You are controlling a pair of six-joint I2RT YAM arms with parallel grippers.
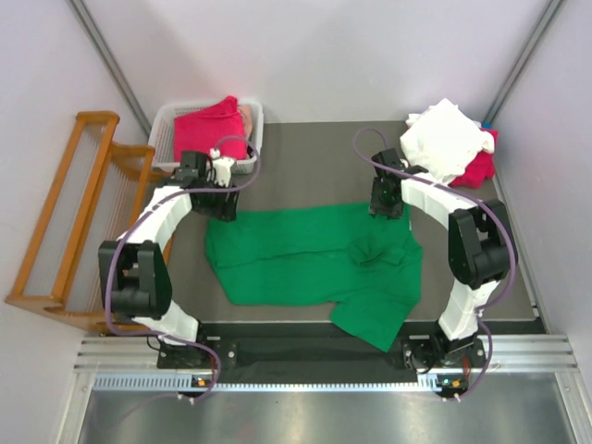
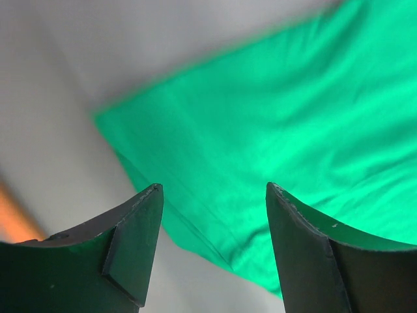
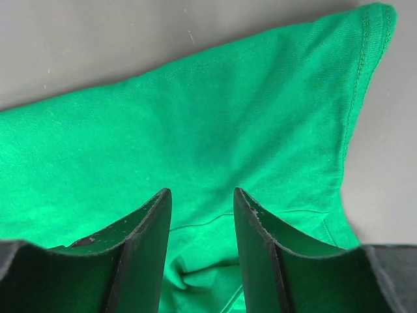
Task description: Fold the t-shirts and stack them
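Your left gripper [image 1: 223, 213] sits at the far left corner of the bright green cloth t-shirt [image 1: 296, 264]. Your right gripper [image 1: 388, 211] is over its far right edge. From above you see the shirt spread, creased, across the dark grey table [image 1: 305, 153]. Only this view shows you the crimson cloth shirt [image 1: 208, 125] in the white slatted plastic basket [image 1: 165, 118], the white cloth shirt [image 1: 446, 139] heaped on another crimson shirt [image 1: 481, 168], and the orange wooden rack [image 1: 65, 222].

In your left wrist view the left gripper [image 2: 212, 190] is released, jaws wide with nothing between them. A blurred corner of the green t-shirt [image 2: 293, 117] lies below.

In your right wrist view the right gripper [image 3: 202, 193] has its jaws parted less widely. The green t-shirt [image 3: 195, 124] fills the gap, unpinched at the tips. The stitched hem shows only here.
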